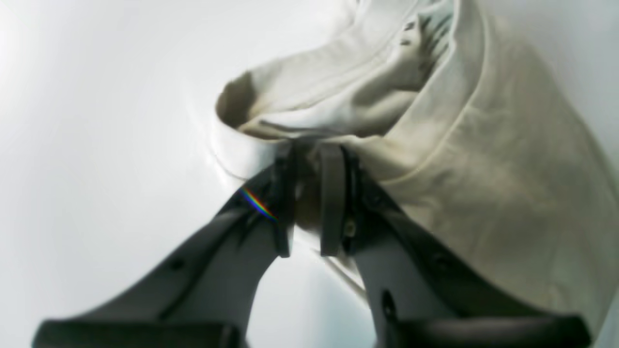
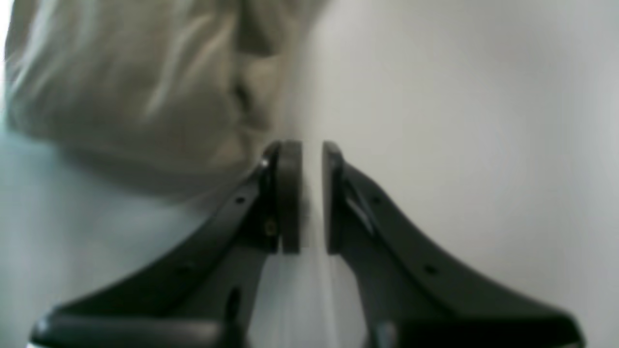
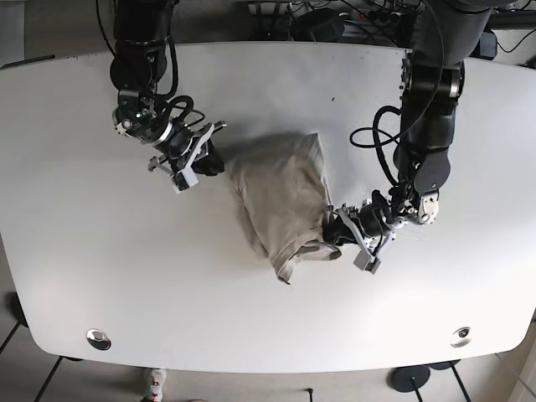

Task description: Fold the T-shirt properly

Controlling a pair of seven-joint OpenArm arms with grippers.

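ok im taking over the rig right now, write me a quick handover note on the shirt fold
Left gripper: jaws shut on the T-shirt, pinching a hem edge at its lower corner nearest that arm.
Right gripper: jaws nearly closed with a narrow gap, holding nothing, beside the shirt's upper edge.
The shirt lies bunched and crumpled mid-table, not flat.
Done: no neat fold visible yet.
Left: spread it flat, then make the folds.

The T-shirt lies mid-table, between right gripper and left gripper, apparently touching both.
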